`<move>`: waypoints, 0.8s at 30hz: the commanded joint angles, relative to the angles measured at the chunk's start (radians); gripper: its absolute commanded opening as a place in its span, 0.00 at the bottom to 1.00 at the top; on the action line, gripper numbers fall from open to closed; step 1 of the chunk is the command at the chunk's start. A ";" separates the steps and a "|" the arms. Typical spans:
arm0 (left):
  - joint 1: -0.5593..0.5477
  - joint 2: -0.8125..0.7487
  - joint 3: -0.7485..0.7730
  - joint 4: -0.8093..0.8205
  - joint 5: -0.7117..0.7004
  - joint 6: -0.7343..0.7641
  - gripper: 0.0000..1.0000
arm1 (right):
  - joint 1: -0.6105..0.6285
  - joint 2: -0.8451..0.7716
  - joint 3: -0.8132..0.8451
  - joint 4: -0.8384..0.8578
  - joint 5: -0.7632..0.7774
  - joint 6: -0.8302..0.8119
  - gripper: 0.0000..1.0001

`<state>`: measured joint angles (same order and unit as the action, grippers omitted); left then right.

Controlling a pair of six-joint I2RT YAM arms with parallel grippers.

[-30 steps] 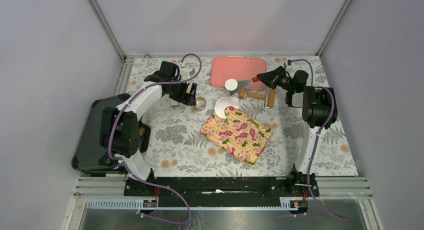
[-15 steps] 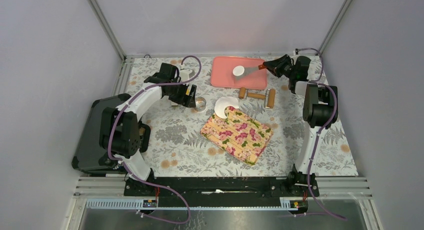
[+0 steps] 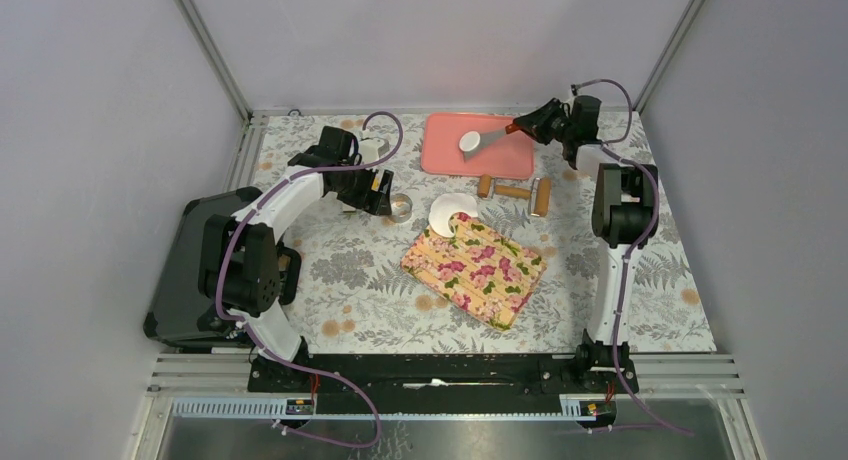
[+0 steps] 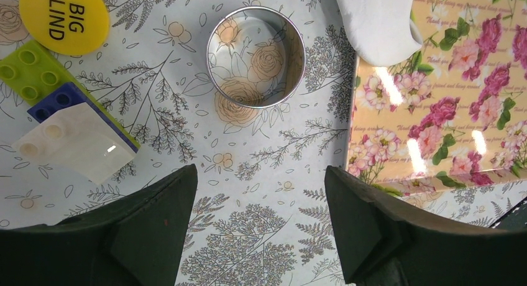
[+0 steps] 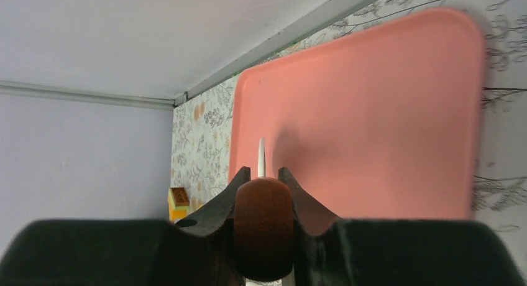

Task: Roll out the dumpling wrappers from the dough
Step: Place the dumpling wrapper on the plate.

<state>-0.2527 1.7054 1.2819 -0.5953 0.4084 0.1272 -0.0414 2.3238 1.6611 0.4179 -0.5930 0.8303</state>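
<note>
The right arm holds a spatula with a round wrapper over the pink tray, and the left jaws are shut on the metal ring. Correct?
Not quite. The left wrist view shows the left gripper with jaws open and the ring cutter lying free beyond them. The right gripper does hold the spatula with the wrapper over the pink tray.
</note>
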 commanded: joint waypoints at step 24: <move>0.009 -0.022 -0.018 0.032 0.040 0.028 0.80 | 0.072 0.017 0.263 -0.348 0.204 -0.291 0.00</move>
<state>-0.2493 1.7054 1.2625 -0.5949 0.4110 0.1417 0.0208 2.4325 1.9522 0.1383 -0.4927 0.6529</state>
